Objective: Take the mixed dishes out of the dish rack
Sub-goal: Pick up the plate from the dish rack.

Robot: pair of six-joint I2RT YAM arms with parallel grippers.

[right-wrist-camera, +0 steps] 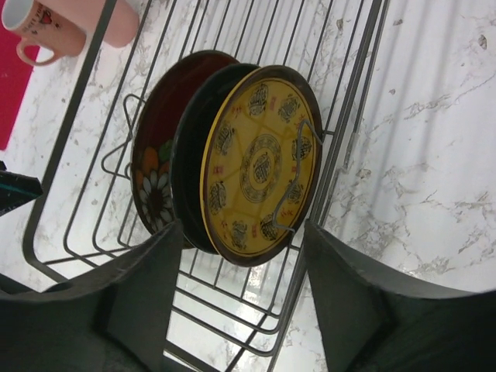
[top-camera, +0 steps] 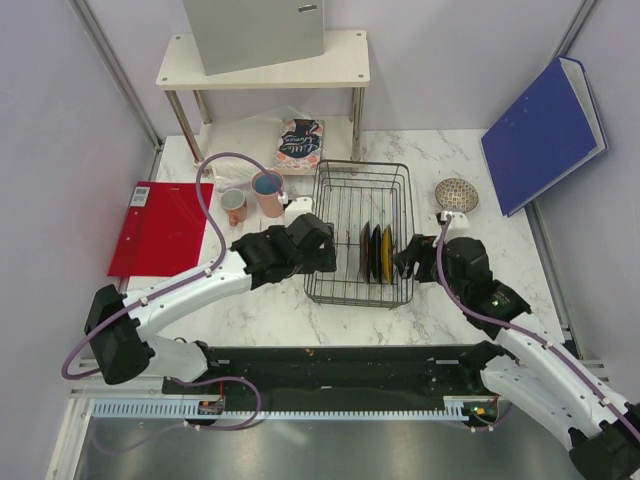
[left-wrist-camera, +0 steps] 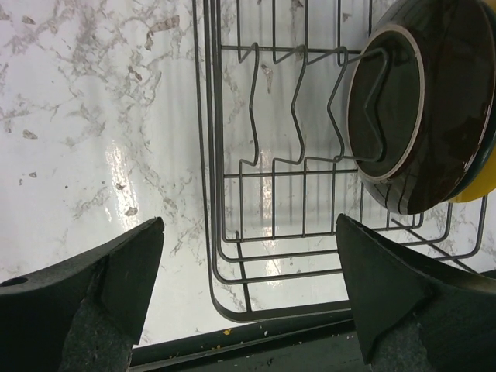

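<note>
Right gripper (right-wrist-camera: 242, 229): jaws apart, holding nothing, one finger on each side of the lower rim of the plate stack, no contact that I can see. Left gripper (left-wrist-camera: 249, 221): spread wide, empty, hovering over the rack's opposite long side.

Directly ahead of the right fingers, the black-yellow plate (right-wrist-camera: 260, 163) stands on edge in the dish rack (right-wrist-camera: 349, 116), propped by a wire divider. Behind it is what looks like a plain dark plate, then the red floral plate (right-wrist-camera: 155, 178). They sit close, nearly touching.

Handling, judged: glazed ceramic, so rigid, fairly heavy, slick and chippable. Pinch the exposed rim of the nearest plate, well in from the edge, and lift straight up clear of the divider. A tilt could knock its neighbours.

Already outside the rack: small pink mug (right-wrist-camera: 46, 27) and tall pink cup (top-camera: 268, 193) beyond the left gripper, speckled bowl (top-camera: 456, 194) beyond the right.

Surface: glossy marble-look tabletop (right-wrist-camera: 434, 155), hard and unforgiving. Bare patches lie just beside the right gripper. A red folder (top-camera: 160, 225) and a blue binder (top-camera: 545, 135) crowd the far sides.
</note>
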